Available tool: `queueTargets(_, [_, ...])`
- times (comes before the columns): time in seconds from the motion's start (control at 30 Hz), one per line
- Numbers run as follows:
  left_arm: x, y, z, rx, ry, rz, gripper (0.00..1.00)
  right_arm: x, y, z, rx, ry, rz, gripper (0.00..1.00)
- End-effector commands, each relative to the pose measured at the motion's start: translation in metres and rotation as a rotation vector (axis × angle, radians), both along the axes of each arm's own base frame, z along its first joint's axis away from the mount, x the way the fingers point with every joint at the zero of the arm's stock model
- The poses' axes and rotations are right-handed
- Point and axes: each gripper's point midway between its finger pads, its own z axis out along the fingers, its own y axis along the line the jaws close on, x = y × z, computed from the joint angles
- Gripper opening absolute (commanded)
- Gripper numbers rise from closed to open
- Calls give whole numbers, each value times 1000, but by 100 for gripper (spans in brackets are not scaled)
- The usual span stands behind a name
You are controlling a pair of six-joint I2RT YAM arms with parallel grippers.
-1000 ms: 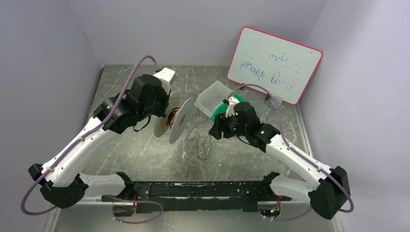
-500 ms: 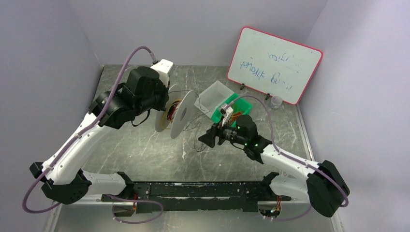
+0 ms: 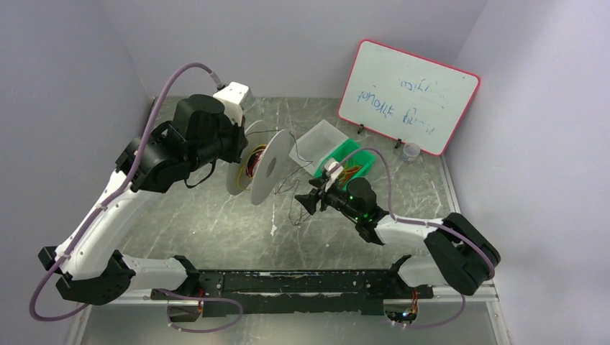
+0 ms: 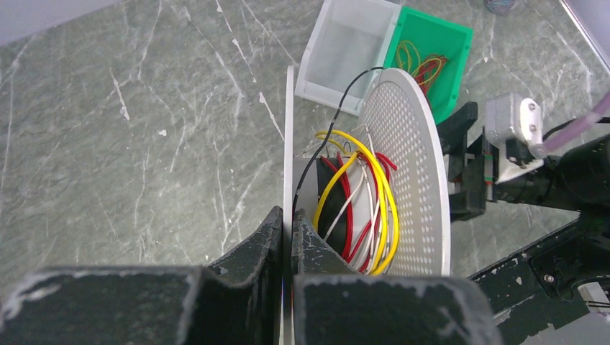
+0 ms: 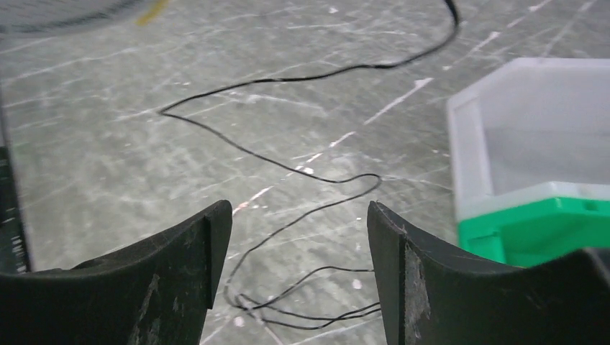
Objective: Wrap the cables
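Note:
My left gripper [image 4: 291, 215] is shut on the solid white flange [image 4: 288, 129] of a spool [image 3: 267, 176] and holds it on edge above the table. Yellow, red and white cables [image 4: 367, 194] are wound between that flange and the perforated flange [image 4: 410, 144]. A black cable [image 4: 338, 108] runs off the spool and lies in loose loops on the table [image 3: 298, 208]. My right gripper [image 3: 303, 203] is open and empty, low over those loops [image 5: 288, 149], with the loops between and below the fingers [image 5: 298, 215].
A green bin [image 3: 357, 159] holds more yellow and red cables [image 4: 421, 61]. A clear bin [image 3: 316, 144] stands beside it, close to my right gripper's right finger [image 5: 532, 122]. A whiteboard [image 3: 406, 97] and a small cup [image 3: 411, 151] stand at the back right.
My left arm has raised the spool. My right arm has dropped and moved forward-left from the green bin to the black cable loops.

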Motion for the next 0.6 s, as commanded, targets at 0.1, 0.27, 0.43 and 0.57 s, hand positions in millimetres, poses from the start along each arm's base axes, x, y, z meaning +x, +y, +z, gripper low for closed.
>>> queueTargets(0.1, [-15, 3, 46, -144, -78, -32, 7, 37, -8, -10, -36, -90, -155, 73])
queueTargets(0.27, [-20, 8, 51, -163, -86, -28, 7, 43, 2, -17, 5, -31, -162, 73])
queueTargets(0.43, [-23, 7, 54, -174, -86, -37, 7, 50, 13, -26, 39, 34, -162, 73])
queueTargets(0.57, [-25, 9, 55, -180, -88, -38, 7, 56, 20, -37, 61, 84, -177, 71])
